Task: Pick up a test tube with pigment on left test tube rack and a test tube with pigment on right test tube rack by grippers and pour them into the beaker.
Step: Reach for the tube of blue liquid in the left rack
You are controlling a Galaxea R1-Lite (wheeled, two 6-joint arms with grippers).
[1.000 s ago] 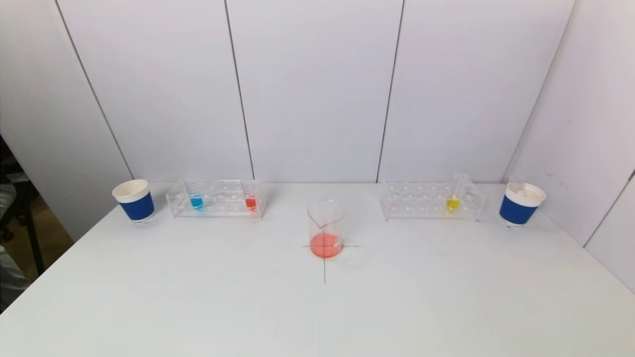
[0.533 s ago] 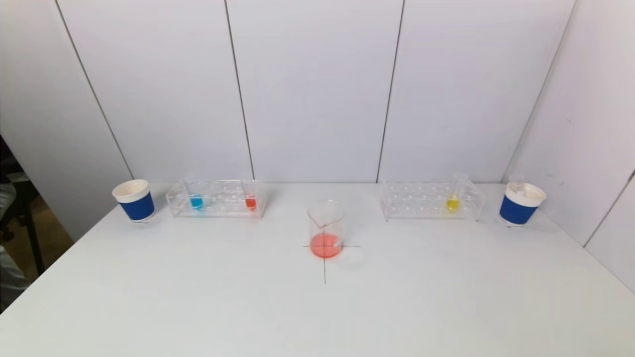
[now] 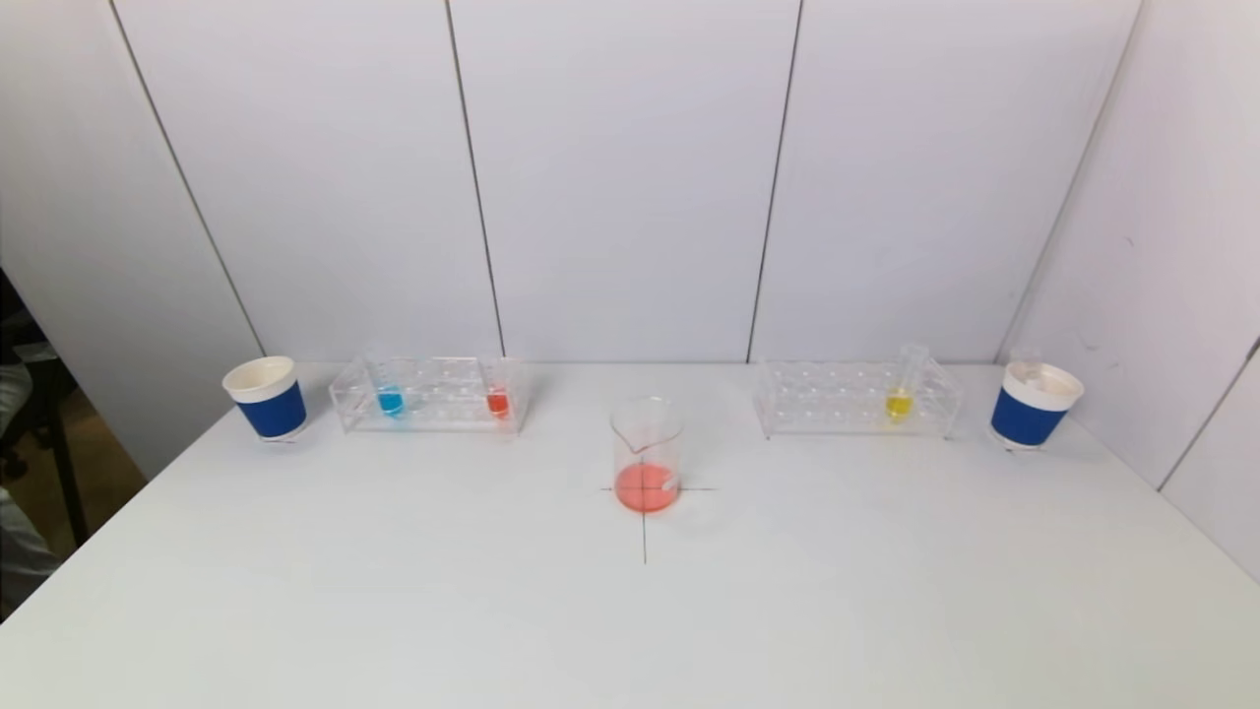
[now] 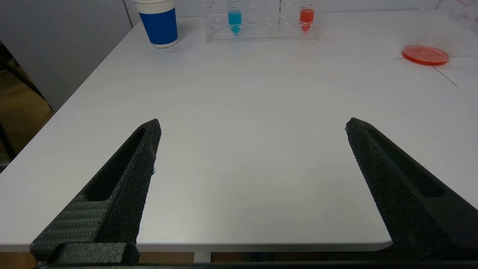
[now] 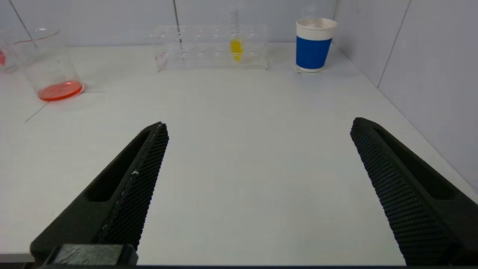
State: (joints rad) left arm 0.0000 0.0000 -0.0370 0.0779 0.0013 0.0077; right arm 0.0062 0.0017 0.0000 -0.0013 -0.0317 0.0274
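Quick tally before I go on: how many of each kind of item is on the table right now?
Test tubes with pigment: 3 (blue, red, yellow)
Clear plastic test tube racks: 2 ()
Blue-and-white paper cups: 2 ()
Glass beaker holding red liquid: 1
Total: 8

Head view: high, facing wall, whole table (image 3: 394, 611). Wrist views: low at near edge, facing the wall; both share beaker (image 4: 425, 55) (image 5: 48, 71).
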